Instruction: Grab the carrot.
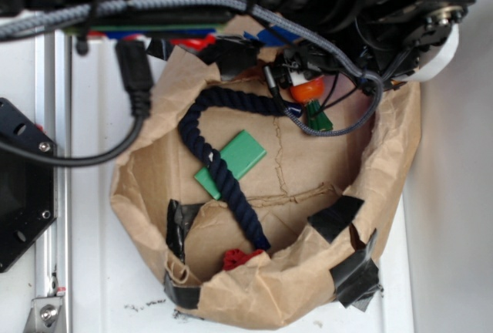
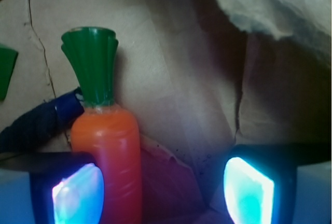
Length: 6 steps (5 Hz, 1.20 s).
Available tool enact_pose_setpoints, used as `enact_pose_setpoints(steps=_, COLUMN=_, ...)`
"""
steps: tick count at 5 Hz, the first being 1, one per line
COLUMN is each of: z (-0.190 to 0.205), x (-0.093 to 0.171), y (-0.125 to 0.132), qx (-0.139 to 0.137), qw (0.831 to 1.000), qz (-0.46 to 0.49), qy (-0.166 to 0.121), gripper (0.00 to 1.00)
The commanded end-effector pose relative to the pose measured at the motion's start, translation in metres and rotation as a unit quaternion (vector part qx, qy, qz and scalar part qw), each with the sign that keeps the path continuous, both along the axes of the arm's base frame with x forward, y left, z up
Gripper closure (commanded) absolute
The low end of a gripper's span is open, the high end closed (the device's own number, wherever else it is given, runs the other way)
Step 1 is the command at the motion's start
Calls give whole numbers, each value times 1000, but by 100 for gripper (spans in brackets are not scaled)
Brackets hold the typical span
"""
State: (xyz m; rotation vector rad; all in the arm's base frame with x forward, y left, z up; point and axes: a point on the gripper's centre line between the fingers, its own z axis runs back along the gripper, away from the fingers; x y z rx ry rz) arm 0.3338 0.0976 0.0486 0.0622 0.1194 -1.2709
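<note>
White surface [image 1: 454, 194] carries one crumpled brown paper bag [image 1: 385, 163]; inside: one glossy orange carrot [image 2: 106, 156], one navy rope [image 1: 223, 171], one green block [image 1: 235, 159], one red lump [image 1: 240, 257]. Gripper [image 2: 163, 190] spread, carrot against left pad.

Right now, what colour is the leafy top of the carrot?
Dark green, with ribs, atop the orange carrot. It shows best in the wrist view.

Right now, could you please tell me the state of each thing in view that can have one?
carrot: lying on the brown paper, green top pointing away from the gripper, against one pad, not clamped.
gripper: jaws open, wide gap beside the carrot.
rope: lying slack in a curve, crossing the green block.
green block: flat on the paper.
red cloth: crumpled at the paper's rim.
</note>
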Motion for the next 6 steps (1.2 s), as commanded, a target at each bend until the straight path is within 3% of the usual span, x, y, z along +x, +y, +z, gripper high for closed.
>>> enact_pose_setpoints(steps=1, z=33, x=-10, y=-14, qx=-26, qw=998, qz=-39, qy=-51, gripper=0)
enact_pose_setpoints(steps=3, z=43, x=-26, y=-20, qx=-28, qw=996, qz=-50, qy=-64, gripper=0)
enact_pose_setpoints(steps=6, z=-1, x=-14, y=-18, qx=-20, qw=999, qz=-46, qy=-9, gripper=0)
